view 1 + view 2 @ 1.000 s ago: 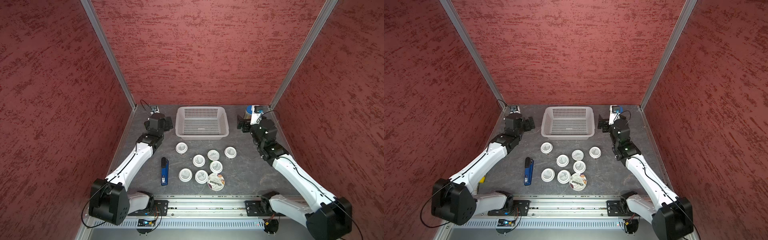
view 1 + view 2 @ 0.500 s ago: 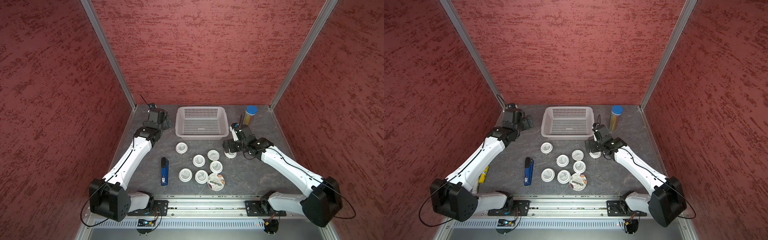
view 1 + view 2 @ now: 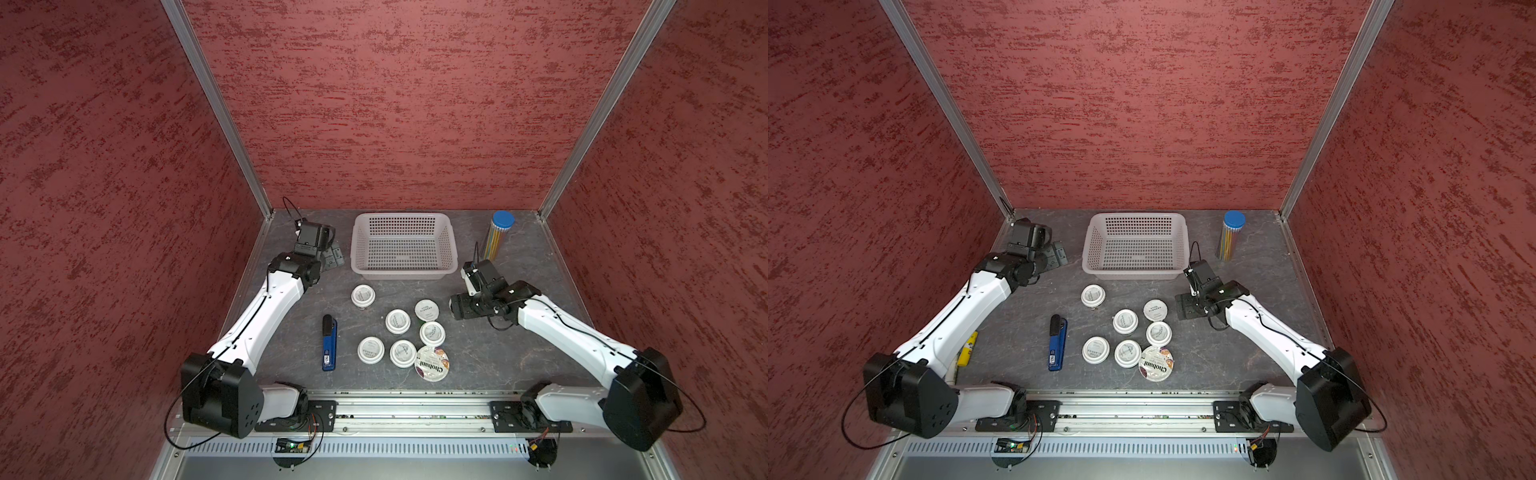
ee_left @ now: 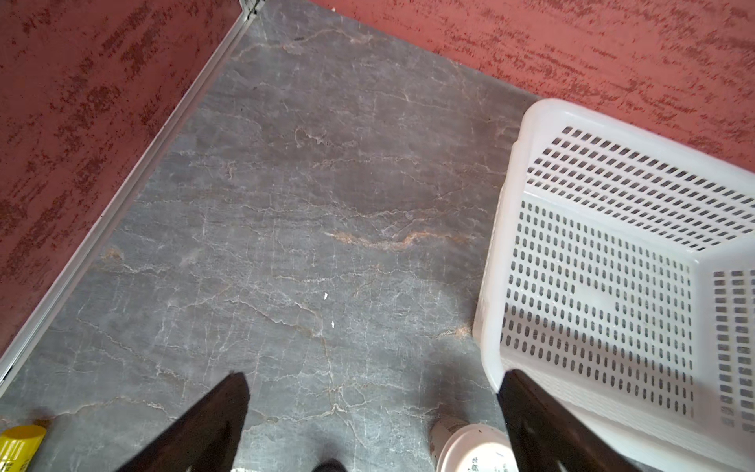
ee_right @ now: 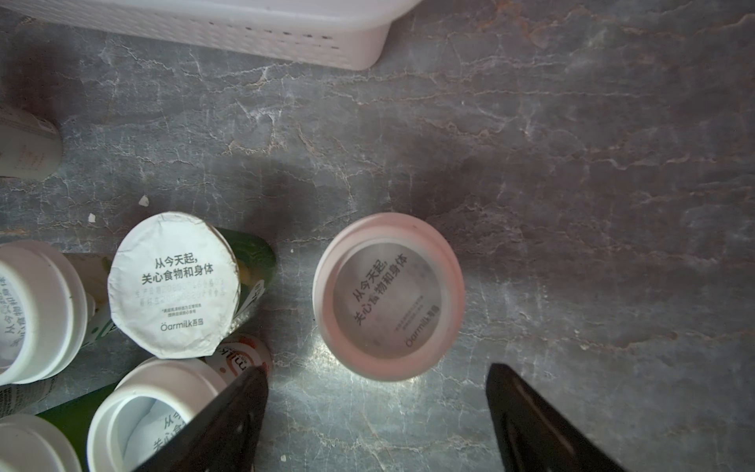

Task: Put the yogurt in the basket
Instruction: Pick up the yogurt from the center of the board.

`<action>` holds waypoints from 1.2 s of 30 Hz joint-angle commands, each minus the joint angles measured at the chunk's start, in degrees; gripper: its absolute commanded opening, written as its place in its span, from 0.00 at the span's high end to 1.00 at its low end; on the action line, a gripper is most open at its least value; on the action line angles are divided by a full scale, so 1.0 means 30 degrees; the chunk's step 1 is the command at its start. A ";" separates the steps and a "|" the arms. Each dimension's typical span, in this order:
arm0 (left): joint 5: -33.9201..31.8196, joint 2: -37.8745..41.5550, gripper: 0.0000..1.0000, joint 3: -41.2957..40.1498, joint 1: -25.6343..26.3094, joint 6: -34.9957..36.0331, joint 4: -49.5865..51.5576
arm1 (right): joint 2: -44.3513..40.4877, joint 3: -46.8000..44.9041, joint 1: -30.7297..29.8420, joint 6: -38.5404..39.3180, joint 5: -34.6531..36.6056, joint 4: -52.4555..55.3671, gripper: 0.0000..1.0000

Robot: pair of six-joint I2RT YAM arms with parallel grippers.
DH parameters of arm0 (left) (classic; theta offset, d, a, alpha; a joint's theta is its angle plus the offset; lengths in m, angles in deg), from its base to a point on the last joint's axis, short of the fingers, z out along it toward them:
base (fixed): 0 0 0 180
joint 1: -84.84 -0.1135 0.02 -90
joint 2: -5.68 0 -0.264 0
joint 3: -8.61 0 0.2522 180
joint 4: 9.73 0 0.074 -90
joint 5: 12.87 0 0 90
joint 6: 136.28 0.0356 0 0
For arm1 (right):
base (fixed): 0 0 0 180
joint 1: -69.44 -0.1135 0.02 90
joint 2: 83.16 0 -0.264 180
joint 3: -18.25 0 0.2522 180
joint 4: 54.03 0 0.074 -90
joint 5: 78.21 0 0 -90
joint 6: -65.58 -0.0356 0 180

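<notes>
Pale perforated plastic: the basket (image 3: 405,275) sits at the back edge of the bench (image 3: 478,365), ctr, w/ nothing in it. All the yogurt (image 3: 397,321) is on the bench. Six small cups (image 3: 370,350) + the Chobani (image 3: 432,363) bunch mid-bench toward the front edge. One more cup (image 5: 388,298) stands apart on the bunch's right-edge side, just in front of the basket's front-right corner; the arm covers it in both top views, so only the right wrist view shows it. R gripper (image 5: 376,390) hangs over that cup, jaws spread wide, touching nothing. The cup is upright, lid up, and looks just ahead of the fingers (image 5: 233,412), not squarely btw them. L gripper (image 4: 371,392) is released too, empty, near the back-left corner just beside the basket's left wall. Step, as I read it: approach for the 1st pick. Next move prob. needs a shift fwd to centre the cup, a drop so the pads flank its wall below the lid rim, then a gentle squeeze, w/ the bunch-side finger kept clear of the bunch.
</notes>
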 commanded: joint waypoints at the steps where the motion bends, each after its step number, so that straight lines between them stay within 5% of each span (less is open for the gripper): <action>1: 0.0514 -0.0430 0.00 0.0758 -0.0019 -0.0425 0.0905 | 0.0487 -0.0062 -0.0145 -0.0001 0.0042 -0.0800 0.11; 36: 0.0209 0.1098 0.00 -0.0090 0.0591 -0.0678 0.0318 | 0.2471 0.0155 -0.0182 0.0590 0.1763 -0.2509 0.26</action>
